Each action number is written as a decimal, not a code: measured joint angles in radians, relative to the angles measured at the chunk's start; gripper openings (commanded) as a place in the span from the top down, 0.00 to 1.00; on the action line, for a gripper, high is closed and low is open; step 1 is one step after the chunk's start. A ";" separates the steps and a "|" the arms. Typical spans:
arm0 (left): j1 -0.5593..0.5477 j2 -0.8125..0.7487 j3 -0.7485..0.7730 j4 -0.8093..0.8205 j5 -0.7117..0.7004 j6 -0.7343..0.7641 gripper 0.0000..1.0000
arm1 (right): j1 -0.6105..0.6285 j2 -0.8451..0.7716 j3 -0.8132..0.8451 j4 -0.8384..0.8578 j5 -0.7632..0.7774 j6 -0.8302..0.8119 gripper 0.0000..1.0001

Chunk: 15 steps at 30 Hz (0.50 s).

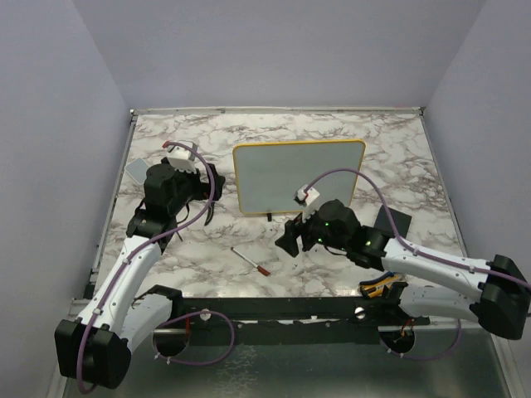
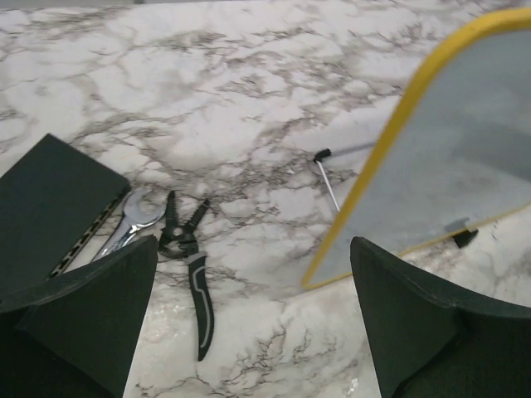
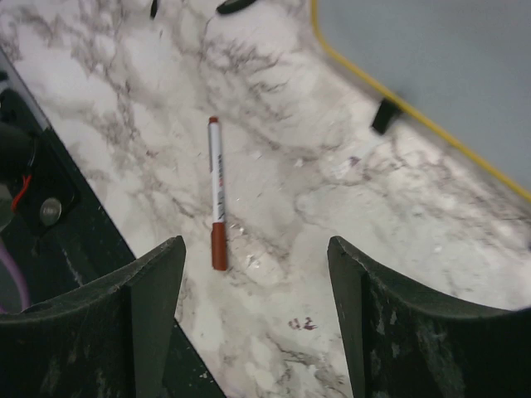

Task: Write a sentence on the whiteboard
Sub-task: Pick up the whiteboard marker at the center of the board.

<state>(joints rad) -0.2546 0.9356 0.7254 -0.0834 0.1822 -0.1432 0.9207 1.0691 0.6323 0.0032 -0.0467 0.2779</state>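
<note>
Marble-patterned tabletop is recorded throughout. The whiteboard, yellow-framed, is positioned at the centre of the table toward the far side. A red-capped marker is found lying flat just near of the board. The right gripper is held above the marker, jaws parted, nothing grasped. The left gripper is spread wide and unloaded, left of the board.

Worktop: marble-patterned, slight sheen. Whiteboard: smooth, matt grey face; yellow frame possibly plastic. Wrench: polished metal. Marker: smooth plastic.
</note>
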 measured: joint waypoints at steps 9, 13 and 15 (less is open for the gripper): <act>0.050 -0.075 -0.019 -0.100 -0.350 -0.105 0.01 | 0.221 0.364 0.196 -0.039 0.047 0.052 0.42; 0.051 -0.121 -0.021 -0.126 -0.433 -0.124 0.01 | 0.268 0.484 0.334 -0.091 0.097 0.063 0.51; 0.051 -0.136 -0.021 -0.130 -0.453 -0.127 0.01 | 0.285 0.546 0.407 -0.130 0.128 0.064 0.54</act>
<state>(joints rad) -0.2039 0.7994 0.7040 -0.2131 -0.2710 -0.2699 1.2060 1.6150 1.0389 -0.1268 0.0814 0.3424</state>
